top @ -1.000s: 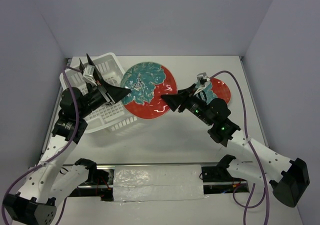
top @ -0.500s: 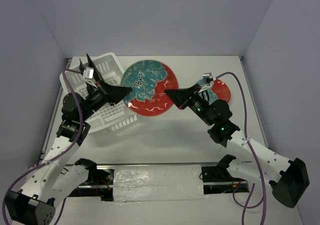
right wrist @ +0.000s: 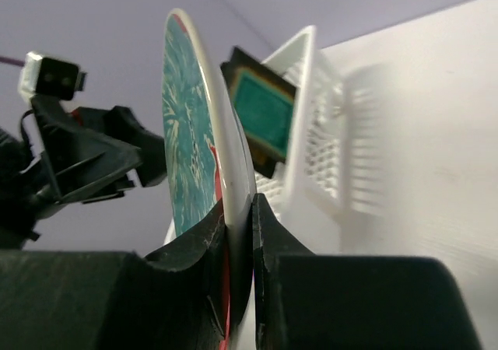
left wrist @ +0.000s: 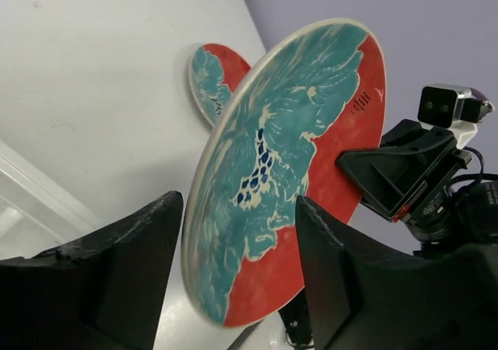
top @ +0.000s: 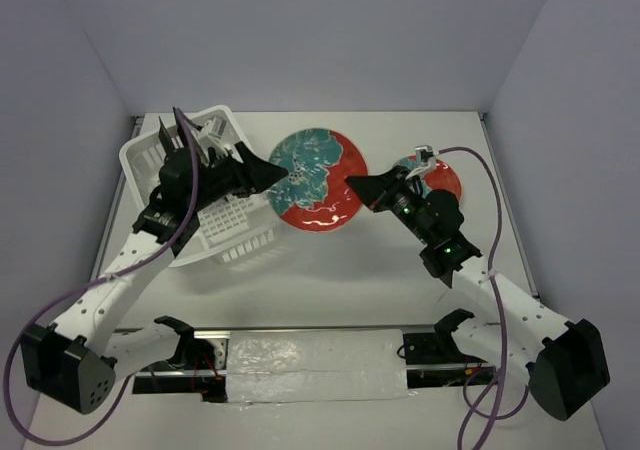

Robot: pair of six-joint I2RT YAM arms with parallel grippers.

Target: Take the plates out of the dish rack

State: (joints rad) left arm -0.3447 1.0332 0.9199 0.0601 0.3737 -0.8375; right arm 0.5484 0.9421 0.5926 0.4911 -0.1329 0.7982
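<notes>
Right fingers [right wrist: 268,241] clenched on right rim of round red plate with teal-and-white floral pattern [top: 318,178]. Plate tilted, in air over back-middle of counter [top: 330,280], just right of white plastic slotted dish rack [top: 240,242]. Left fingers [left wrist: 132,241] released, spread either side of opposite rim, not gripping. Plate extends leftward from right fingers, toward rack. Judgement: handover, right arm [top: 500,295] bears load alone; left fingers must back clear first. Square teal-centred plate [right wrist: 264,113] stands in rack.

The round plate [top: 315,180] is between the dish rack [top: 238,253] and another plate [top: 449,182].
</notes>
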